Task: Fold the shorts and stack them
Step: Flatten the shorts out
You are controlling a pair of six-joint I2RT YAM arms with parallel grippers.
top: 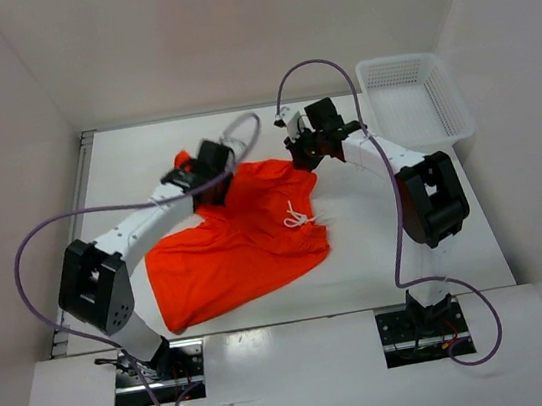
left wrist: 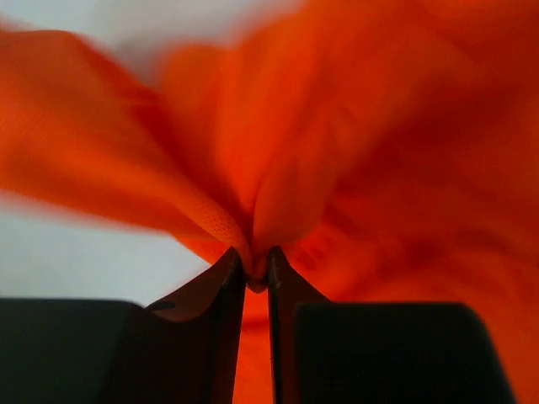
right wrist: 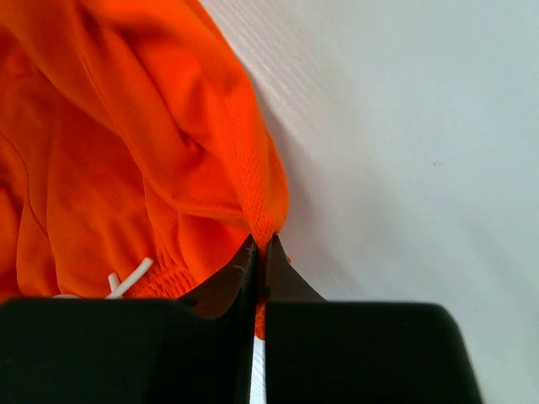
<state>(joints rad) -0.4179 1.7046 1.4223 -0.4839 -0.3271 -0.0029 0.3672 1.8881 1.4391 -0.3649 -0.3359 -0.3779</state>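
Note:
The bright orange shorts [top: 236,243] lie spread on the white table [top: 145,170], with the white drawstring [top: 298,217] on top near the right side. My left gripper [top: 209,179] is starting to open on the shorts' far left corner and lifts it; in the left wrist view the fabric [left wrist: 278,151] is pinched between the fingertips [left wrist: 229,268]. My right gripper [top: 302,155] is shut on the far right corner; the right wrist view shows the hem [right wrist: 253,185] clamped between the jaws, with the drawstring [right wrist: 130,276] and gathered waistband beside it.
A white mesh basket [top: 416,100] stands at the back right corner of the table. Walls close in the table at the back and sides. Purple cables loop above both arms.

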